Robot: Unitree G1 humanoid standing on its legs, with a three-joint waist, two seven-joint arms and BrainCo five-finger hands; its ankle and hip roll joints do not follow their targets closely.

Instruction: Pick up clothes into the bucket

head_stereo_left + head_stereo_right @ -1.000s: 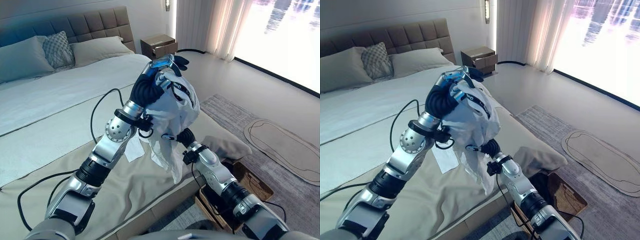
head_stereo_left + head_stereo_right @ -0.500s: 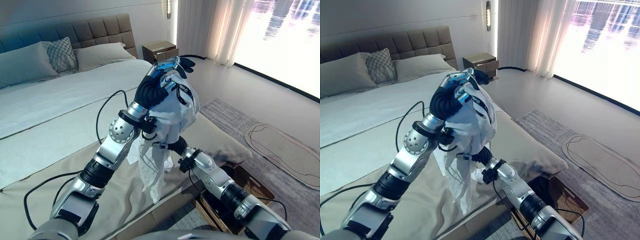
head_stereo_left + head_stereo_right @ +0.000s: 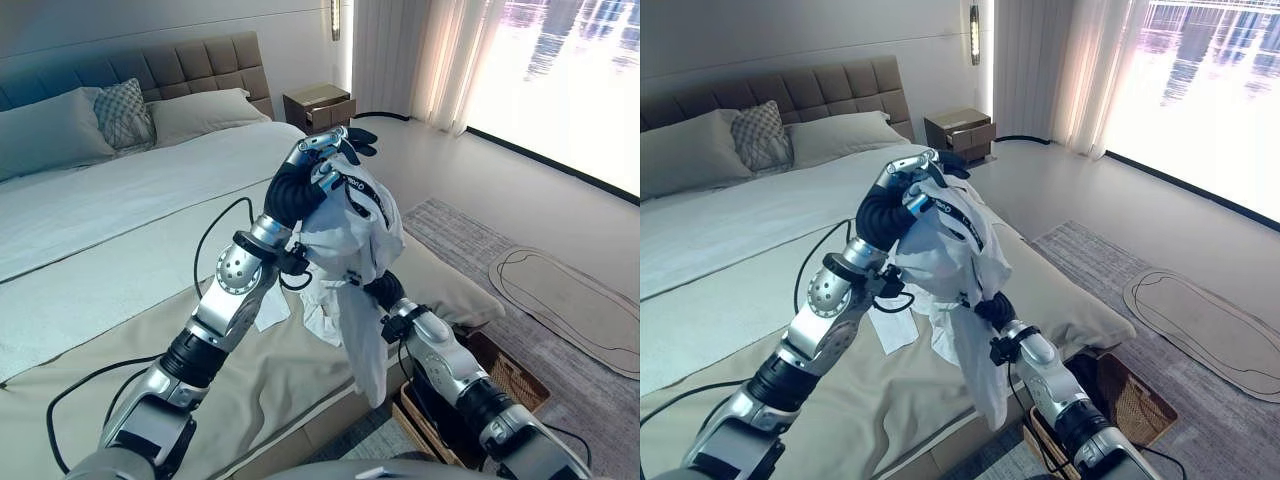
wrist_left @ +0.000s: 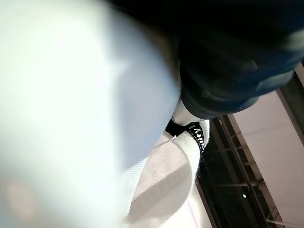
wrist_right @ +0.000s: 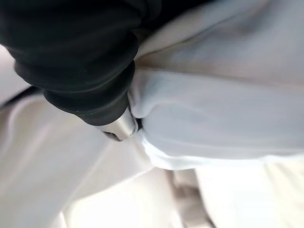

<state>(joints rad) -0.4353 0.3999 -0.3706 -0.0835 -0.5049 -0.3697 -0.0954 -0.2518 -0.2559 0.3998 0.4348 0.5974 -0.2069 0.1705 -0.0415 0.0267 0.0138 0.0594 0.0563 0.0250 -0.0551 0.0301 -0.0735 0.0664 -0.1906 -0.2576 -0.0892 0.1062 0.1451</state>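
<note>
My left hand (image 3: pixel 318 163) is raised above the bed, its fingers curled round the top of a white garment (image 3: pixel 352 235) with a black printed band. The cloth hangs down in a long tail (image 3: pixel 985 385) past the bed's edge. My right hand (image 3: pixel 381 291) is pushed into the cloth from below, and white folds (image 5: pixel 204 118) press around its dark cover, hiding the fingers. The brown woven basket (image 3: pixel 512 373) stands on the floor at the bed's near right corner, below and to the right of the hanging cloth, partly behind my right arm.
The bed (image 3: pixel 120 250) with a beige cover fills the left. A small white piece (image 3: pixel 270 310) lies on it by my left arm. Pillows (image 3: pixel 120 105) and a nightstand (image 3: pixel 320 103) are at the back. A grey rug (image 3: pixel 450 225) and a beige mat (image 3: pixel 570 300) lie on the right.
The left hand has barely moved, but the garment's tail now hangs over the bed's edge instead of over the cover. The right hand has mostly closed its fingers under the cloth.
</note>
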